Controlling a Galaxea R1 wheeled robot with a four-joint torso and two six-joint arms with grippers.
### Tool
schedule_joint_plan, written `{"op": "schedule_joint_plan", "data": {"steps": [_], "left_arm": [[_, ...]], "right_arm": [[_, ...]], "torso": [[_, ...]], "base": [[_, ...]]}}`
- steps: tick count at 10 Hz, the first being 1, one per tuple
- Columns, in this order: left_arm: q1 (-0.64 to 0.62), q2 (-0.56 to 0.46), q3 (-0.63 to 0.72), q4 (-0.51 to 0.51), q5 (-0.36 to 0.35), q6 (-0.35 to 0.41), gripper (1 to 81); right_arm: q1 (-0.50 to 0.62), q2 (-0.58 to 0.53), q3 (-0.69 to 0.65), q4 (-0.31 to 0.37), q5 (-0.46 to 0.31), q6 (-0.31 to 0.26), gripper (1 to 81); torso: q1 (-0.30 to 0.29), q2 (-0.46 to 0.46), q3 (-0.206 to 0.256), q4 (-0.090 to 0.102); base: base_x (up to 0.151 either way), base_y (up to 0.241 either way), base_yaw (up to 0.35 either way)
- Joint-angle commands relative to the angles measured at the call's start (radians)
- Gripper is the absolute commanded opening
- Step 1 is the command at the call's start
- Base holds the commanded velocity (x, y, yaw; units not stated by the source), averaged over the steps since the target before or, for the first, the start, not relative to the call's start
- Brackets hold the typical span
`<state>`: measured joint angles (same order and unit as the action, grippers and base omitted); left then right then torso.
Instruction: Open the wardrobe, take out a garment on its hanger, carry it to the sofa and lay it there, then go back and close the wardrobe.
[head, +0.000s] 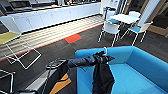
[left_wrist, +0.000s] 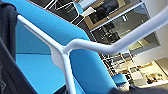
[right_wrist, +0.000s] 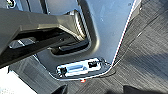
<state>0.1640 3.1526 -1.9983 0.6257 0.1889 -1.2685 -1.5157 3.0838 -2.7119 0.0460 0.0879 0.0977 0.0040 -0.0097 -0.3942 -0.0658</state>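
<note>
Blue sofa (head: 140, 72) is occupying lower right of the head view, sitting on dark carpet floor (head: 62, 47); black garment (head: 102, 77) is hanging over its seat.

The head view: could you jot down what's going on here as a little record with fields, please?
place: open room with dark carpet floor
left arm: reaches out over the blue sofa
left gripper: open, letting go of a white hanger, hook poking up
garment: black, hanging limp down from the hanger, above the sofa seat
behind the sofa: white table with white chairs
far side: long white counter
</note>
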Motion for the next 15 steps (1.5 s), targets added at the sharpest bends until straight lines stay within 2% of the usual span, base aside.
{"op": "schedule_joint_plan", "data": {"steps": [1,3,5,7,11,14,15], "left_arm": [[-0.191,0.076,0.032,0.025,-0.028,0.006,81.1],[-0.176,0.076,0.035,0.055,0.015,0.006,81.1],[-0.154,0.076,0.044,0.176,0.157,0.006,81.1],[-0.131,0.076,0.049,0.255,0.23,0.006,81.1],[-0.12,0.076,0.046,0.517,0.51,0.001,81.1],[-0.082,0.076,0.032,0.566,0.544,0.001,81.1],[-0.062,0.076,0.033,0.603,0.575,0.001,81.1]], "right_arm": [[-0.007,0.008,0.005,0.0,-0.073,-0.001,81.1],[-0.008,0.008,0.002,0.002,-0.073,-0.001,81.1],[-0.01,0.006,0.002,0.0,-0.071,-0.001,81.1],[-0.01,0.008,0.005,0.0,-0.071,-0.001,81.1],[-0.011,0.006,0.006,-0.003,-0.071,-0.001,81.1],[-0.01,0.008,0.008,-0.005,-0.071,-0.001,81.1],[-0.011,0.006,0.006,-0.005,-0.071,-0.001,81.1]], "torso": [[0.0,0.0,0.0,0.0],[0.0,0.0,0.0,0.0],[0.0,0.0,0.0,0.0],[0.0,0.0,0.0,0.0],[0.0,0.0,0.0,0.0],[0.0,0.0,0.0,0.0],[0.0,0.0,0.0,0.0]], "base": [[0.0,0.0,0.0],[0.0,0.0,0.0],[0.0,0.0,0.0],[0.0,0.0,0.0],[0.0,0.0,0.0],[0.0,0.0,0.0],[0.0,0.0,0.0]]}}
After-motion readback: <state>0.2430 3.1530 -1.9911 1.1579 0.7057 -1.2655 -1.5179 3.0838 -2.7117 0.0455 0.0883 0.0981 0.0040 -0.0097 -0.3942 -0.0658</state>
